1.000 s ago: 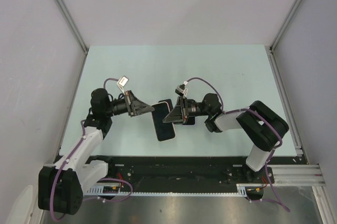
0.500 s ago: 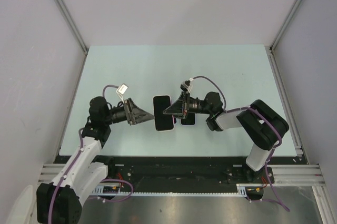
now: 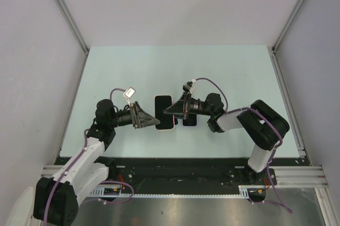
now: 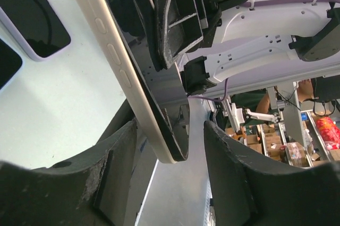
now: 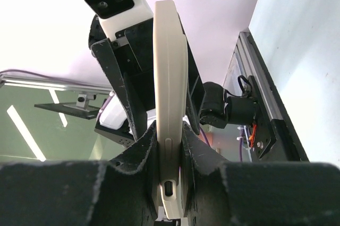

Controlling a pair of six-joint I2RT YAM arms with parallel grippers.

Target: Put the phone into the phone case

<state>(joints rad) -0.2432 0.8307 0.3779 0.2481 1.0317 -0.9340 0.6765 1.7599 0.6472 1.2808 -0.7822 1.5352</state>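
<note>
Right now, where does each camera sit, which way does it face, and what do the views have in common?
Top external: above and behind the bases, looking down at the table; both arms whole, left gripper and right gripper nearly tip to tip mid-table.
Left wrist: faces the right arm; its own open fingers flank a cream-edged slab.
Right wrist: faces the left wrist camera; its own fingers clamp that slab.
Shared: all three show the slab.

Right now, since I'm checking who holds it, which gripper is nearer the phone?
Right. The right gripper is clamped on the phone's edge; the left gripper is open, its fingers straddling the opposite edge, not closed on it.
</note>
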